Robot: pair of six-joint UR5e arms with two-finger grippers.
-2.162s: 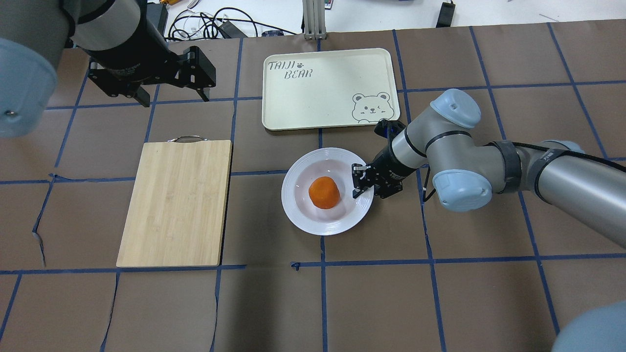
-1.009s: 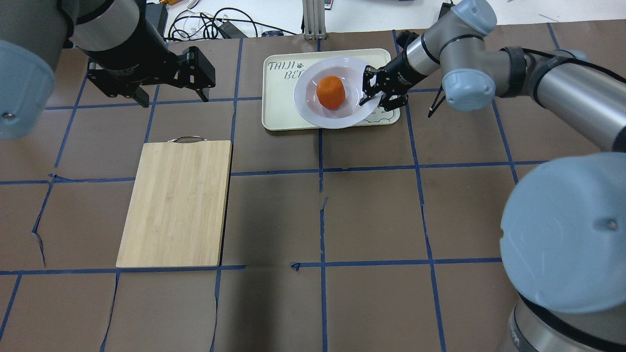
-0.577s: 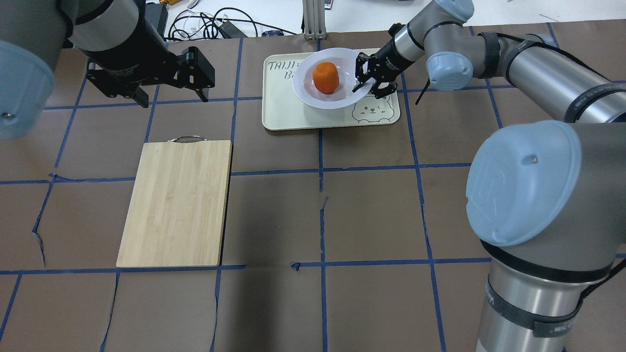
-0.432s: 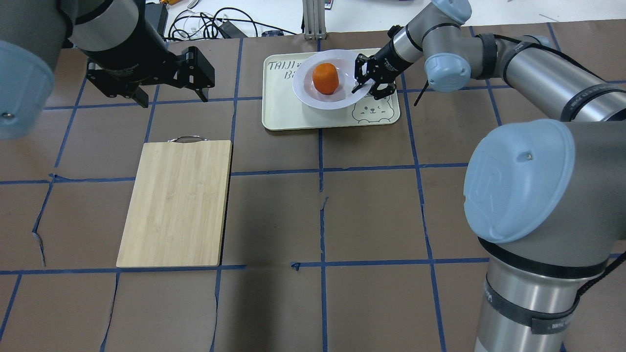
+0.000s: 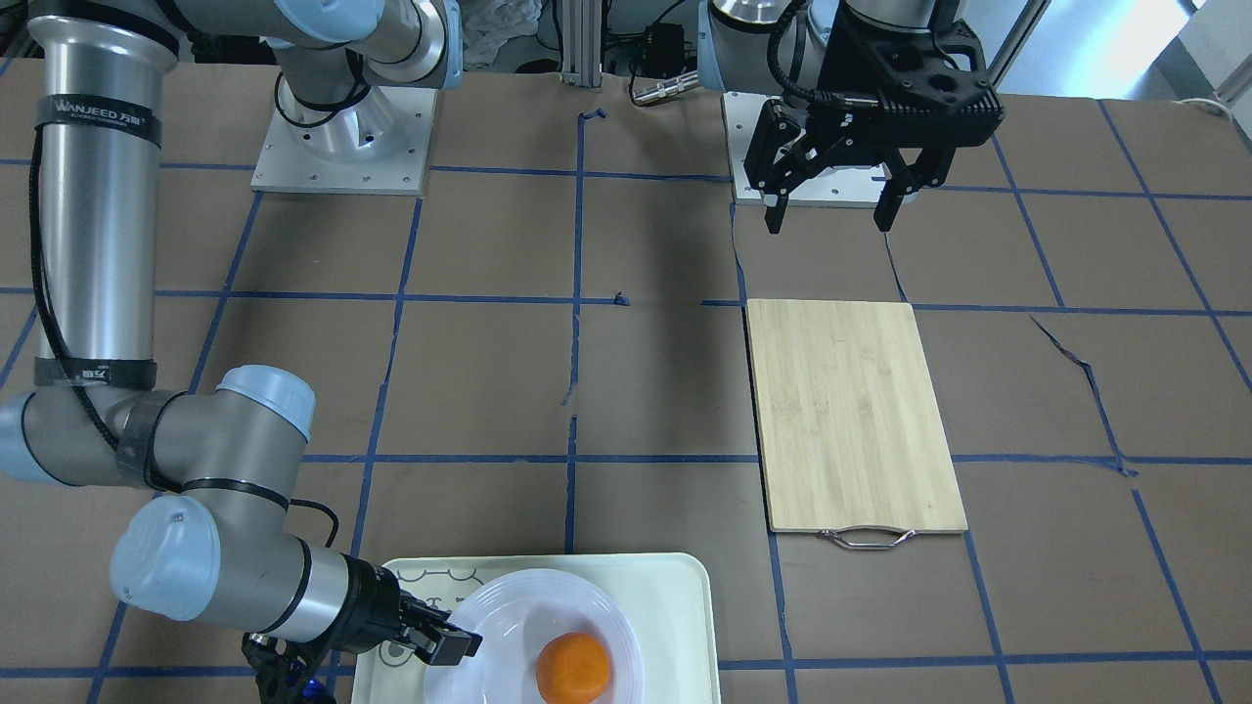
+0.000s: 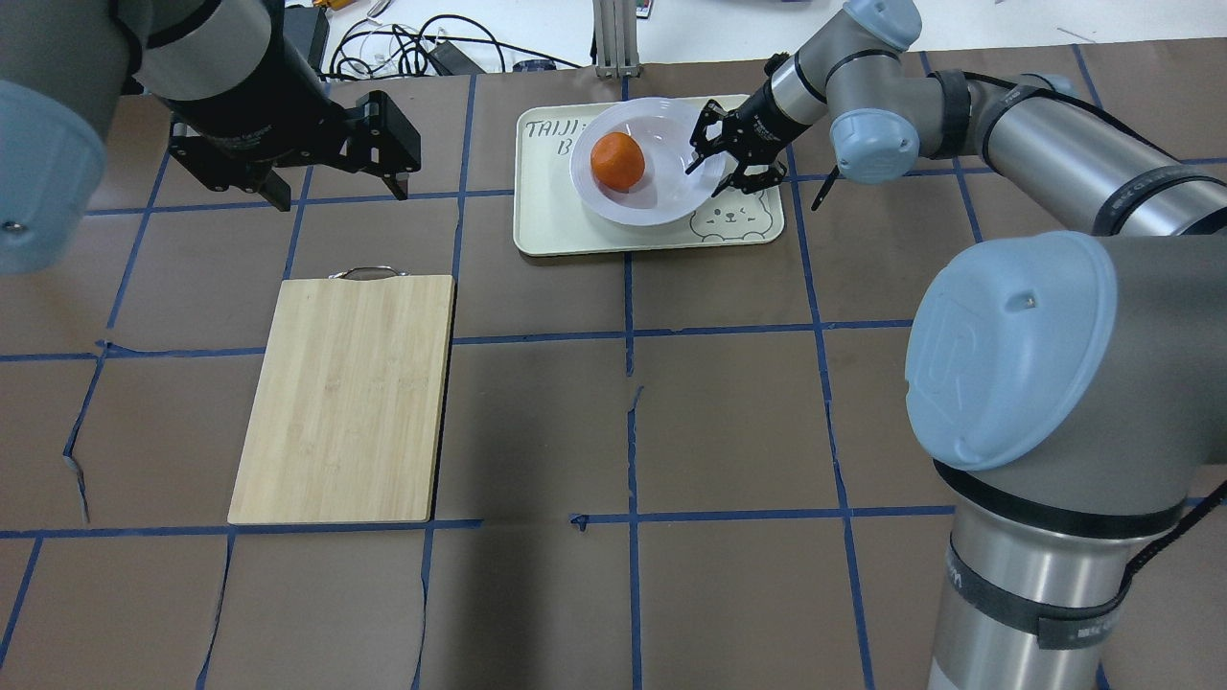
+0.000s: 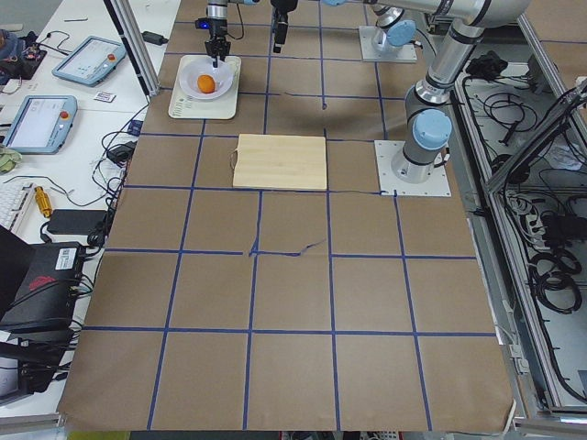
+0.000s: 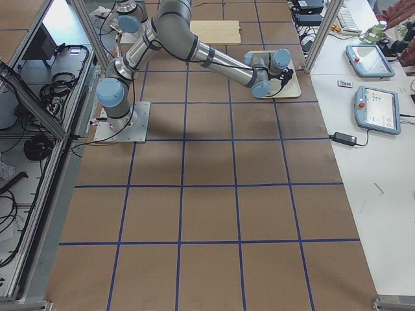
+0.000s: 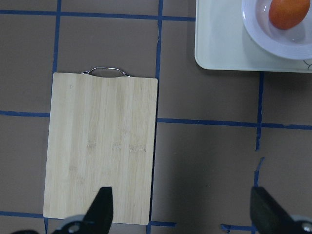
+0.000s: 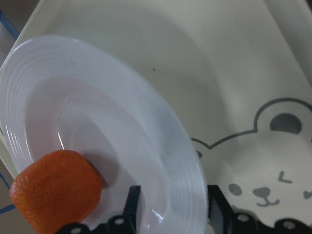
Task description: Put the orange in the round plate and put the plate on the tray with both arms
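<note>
The orange (image 6: 616,161) lies in the round plate (image 6: 661,196), toward its left side. The plate sits on the cream tray (image 6: 546,220), beside the bear drawing. My right gripper (image 6: 721,150) stands at the plate's right rim, open, one finger on each side of the rim. In the right wrist view the rim (image 10: 185,161) passes between the spread fingers, with the orange (image 10: 56,195) low at the left. My left gripper (image 6: 343,192) hangs open and holds nothing, high above the table beyond the far end of the cutting board.
A bamboo cutting board (image 6: 345,398) with a metal handle lies left of centre on the brown, blue-taped table. Cables and an aluminium post stand beyond the tray's far edge. The right arm's elbow (image 6: 1016,345) looms large at the near right.
My right arm carried the plate with the orange from the table onto the tray. Since the last frame its fingers have spread and the orange has rolled left. The left arm is still.
</note>
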